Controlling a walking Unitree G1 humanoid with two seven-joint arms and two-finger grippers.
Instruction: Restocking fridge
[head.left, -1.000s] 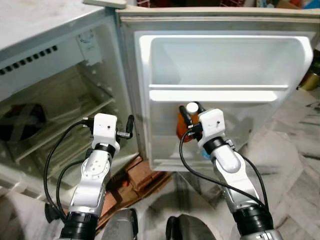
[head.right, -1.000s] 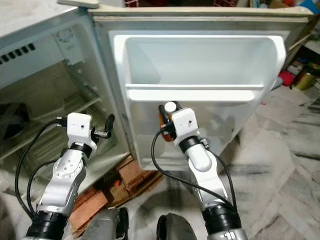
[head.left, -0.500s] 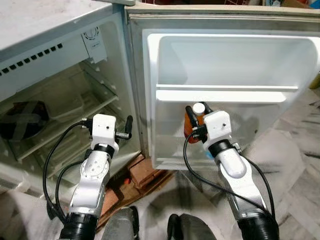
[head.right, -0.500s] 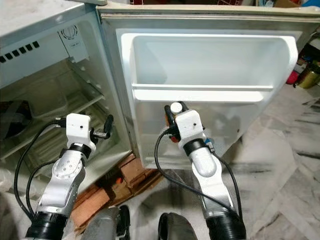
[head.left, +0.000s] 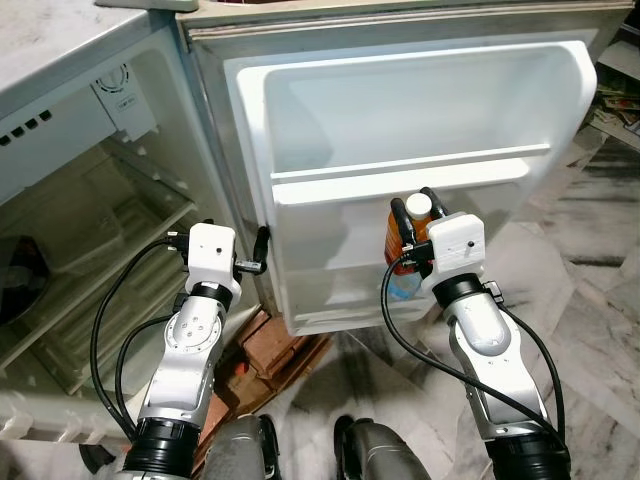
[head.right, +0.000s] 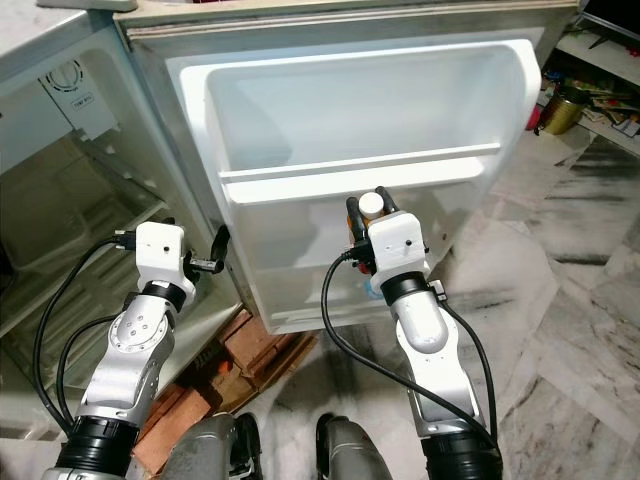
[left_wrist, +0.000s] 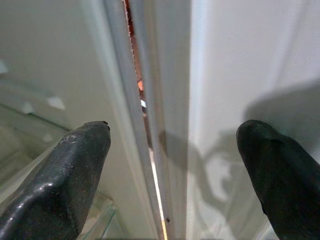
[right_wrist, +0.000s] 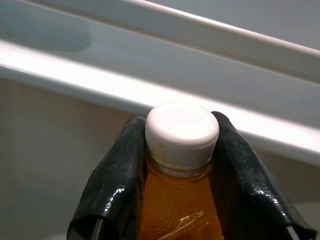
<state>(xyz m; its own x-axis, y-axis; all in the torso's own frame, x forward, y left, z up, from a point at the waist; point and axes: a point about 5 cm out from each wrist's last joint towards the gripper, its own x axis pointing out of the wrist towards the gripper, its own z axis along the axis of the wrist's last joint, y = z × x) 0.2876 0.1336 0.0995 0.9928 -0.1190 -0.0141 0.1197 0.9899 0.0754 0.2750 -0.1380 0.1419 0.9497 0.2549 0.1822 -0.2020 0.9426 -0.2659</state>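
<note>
My right gripper (head.left: 413, 208) is shut on a bottle (head.left: 402, 250) of amber drink with a white cap (right_wrist: 181, 132) and a blue label. It holds the bottle upright in front of the open fridge door (head.left: 420, 130), just below the door's white shelf rail (head.left: 410, 170). In the right wrist view the black fingers (right_wrist: 235, 175) clasp the bottle's neck on both sides. My left gripper (head.left: 258, 250) is open and holds nothing. It hovers at the hinge edge between door and fridge body (left_wrist: 145, 125).
The fridge compartment (head.left: 90, 230) on the left has glass shelves and a dark round object at its far left. Red bricks (head.left: 275, 345) lie on the floor under the door. Marble floor (head.left: 590, 260) spreads to the right, with clutter at the far right edge.
The camera has swung, so the whole scene sits further left. My right gripper with the bottle has risen closer to the door's shelf rail. The left arm keeps its pose.
</note>
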